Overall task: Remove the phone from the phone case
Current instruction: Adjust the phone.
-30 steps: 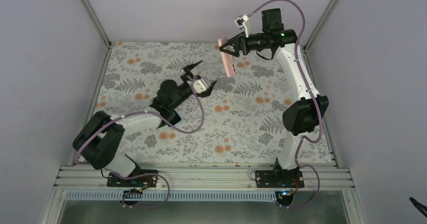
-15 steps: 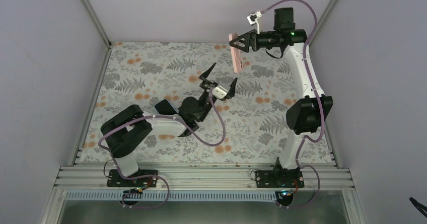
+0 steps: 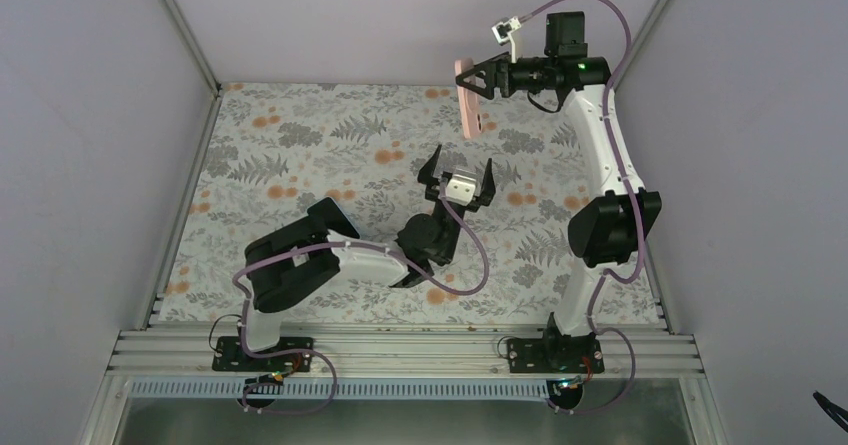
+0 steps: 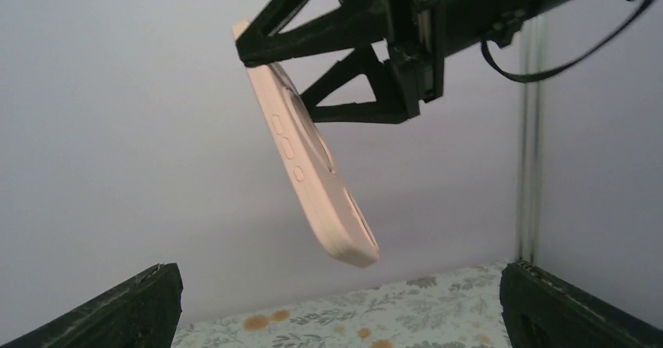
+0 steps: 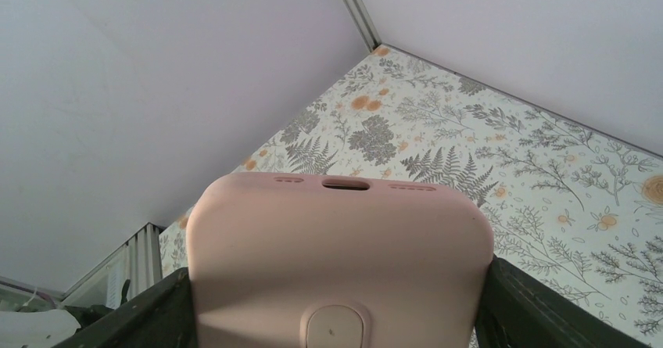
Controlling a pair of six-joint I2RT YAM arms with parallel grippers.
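My right gripper (image 3: 474,78) is shut on a pink phone case (image 3: 468,100) and holds it high above the back of the table, hanging down from the jaws. In the right wrist view the case's back (image 5: 340,262) fills the space between both fingers. In the left wrist view the case (image 4: 313,160) hangs tilted in the right gripper's jaws, above and ahead. My left gripper (image 3: 458,177) is open and empty, below and in front of the case, pointing up at it. I cannot tell whether a phone sits in the case.
The flowered table cover (image 3: 300,155) lies under both arms. Grey walls enclose the back and both sides, with metal corner posts (image 3: 180,25).
My left arm has swung right and raised its open gripper toward the case. My right gripper has lifted the case a little higher and to the right, then held still.
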